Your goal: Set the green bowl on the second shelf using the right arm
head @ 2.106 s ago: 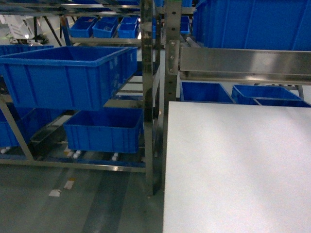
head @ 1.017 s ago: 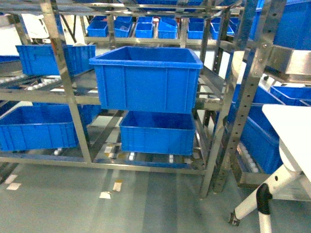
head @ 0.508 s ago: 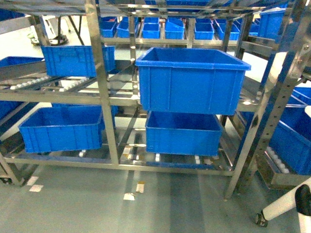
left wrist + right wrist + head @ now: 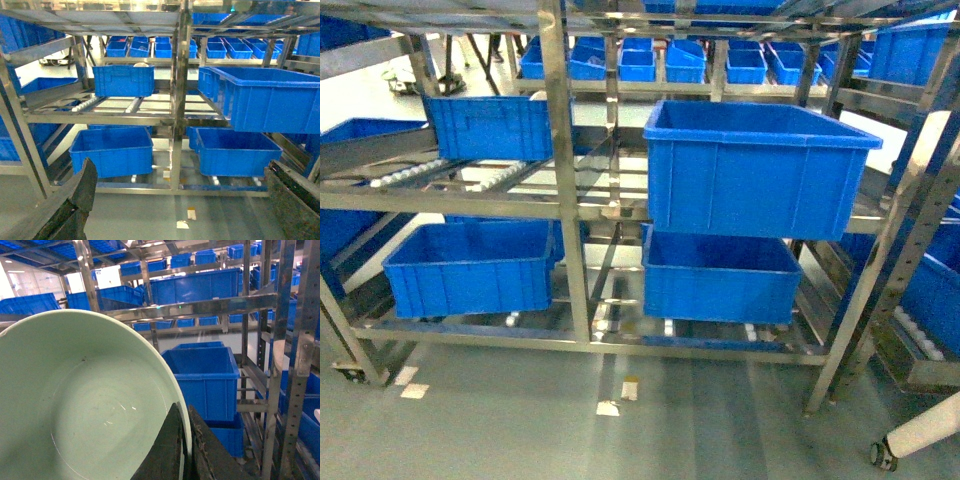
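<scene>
The bowl (image 4: 85,405) is seen only in the right wrist view, where it fills the lower left of the frame with its hollow side toward the camera. Its rim is clamped between the two dark fingers (image 4: 167,452) of the right gripper (image 4: 184,450), one finger inside the rim and one outside. The bowl is held in the air, apart from the rack.

In the head view, the steel rack (image 4: 555,170) stands directly ahead on the grey floor (image 4: 620,430). The second shelf (image 4: 500,195) is formed by flat rails and roller tracks between perforated uprights. A large crate (image 4: 755,170) rests on the right half of this tier, overhanging the front rail. A smaller crate (image 4: 485,125) sits further back on the left half; the front part of that half is bare rails. On the bottom tier, two crates are placed: one at left (image 4: 470,268) and one at right (image 4: 720,278).

In the left wrist view, the fingers (image 4: 75,205) of the left gripper (image 4: 180,210) are spread wide apart, with nothing between them.
</scene>
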Robot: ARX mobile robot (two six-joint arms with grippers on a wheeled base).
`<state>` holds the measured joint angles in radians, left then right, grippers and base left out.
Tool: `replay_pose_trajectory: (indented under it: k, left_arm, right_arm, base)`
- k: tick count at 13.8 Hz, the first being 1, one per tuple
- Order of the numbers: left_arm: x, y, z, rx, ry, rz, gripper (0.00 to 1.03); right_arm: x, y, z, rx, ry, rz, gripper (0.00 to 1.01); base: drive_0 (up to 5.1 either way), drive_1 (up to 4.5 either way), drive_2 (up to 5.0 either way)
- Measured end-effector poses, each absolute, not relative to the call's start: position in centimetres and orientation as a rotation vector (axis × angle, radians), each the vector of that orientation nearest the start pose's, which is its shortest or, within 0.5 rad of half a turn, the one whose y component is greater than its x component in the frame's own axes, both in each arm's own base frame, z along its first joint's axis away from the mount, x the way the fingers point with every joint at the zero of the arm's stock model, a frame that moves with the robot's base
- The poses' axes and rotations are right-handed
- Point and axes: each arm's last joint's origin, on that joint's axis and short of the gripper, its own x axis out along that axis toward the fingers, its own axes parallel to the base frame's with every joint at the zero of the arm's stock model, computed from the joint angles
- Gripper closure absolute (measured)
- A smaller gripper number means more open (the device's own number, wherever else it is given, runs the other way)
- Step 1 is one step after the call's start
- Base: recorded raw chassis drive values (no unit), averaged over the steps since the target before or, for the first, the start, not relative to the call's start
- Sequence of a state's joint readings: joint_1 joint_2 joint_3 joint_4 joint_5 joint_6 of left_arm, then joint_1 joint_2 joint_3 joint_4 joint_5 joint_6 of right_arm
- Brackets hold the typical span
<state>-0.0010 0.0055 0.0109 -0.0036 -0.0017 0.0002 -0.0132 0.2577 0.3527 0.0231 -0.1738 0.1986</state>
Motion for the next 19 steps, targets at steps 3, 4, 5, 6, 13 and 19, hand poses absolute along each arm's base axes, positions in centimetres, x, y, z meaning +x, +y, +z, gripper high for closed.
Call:
replay_pose_trajectory:
  k: [3,4,5,6,13,19]
  left_arm:
    - [9.74,-0.01,16.64,0.000,-0.002,0.000,0.05]
    - [9.74,-0.01,16.64,0.000,-0.001,0.000,0.05]
    - [9.74,-0.01,16.64,0.000,-0.002,0.000,0.05]
    - [9.74,-0.01,16.64,0.000,-0.001,0.000,0.05]
    - [9.74,-0.01,16.64,0.000,-0.001,0.000,0.05]
    - [9.74,-0.01,16.65,0.000,-0.003,0.000,0.05]
  right_arm:
    - [9.78,0.37,26.56,0.186,-0.107,0.172,0.99]
    - [9.79,0.37,26.55,0.186,-0.106,0.172,0.99]
    - [9.78,0.37,26.57,0.186,-0.108,0.173,0.99]
    - [9.79,0.37,26.55,0.186,-0.105,0.172,0.99]
    - [9.79,0.37,26.52,0.187,-0.104,0.171,0.99]
    - [9.87,0.37,26.48,0.187,-0.101,0.170,0.99]
  base:
    - [0.2,4.43,-4.1]
    - [0.1,4.36,-4.2]
    - [0.1,4.36,-4.2]
    - [0.1,4.36,-4.2]
    - [0.0,4.29,-4.3]
    - [0.1,4.37,-4.2]
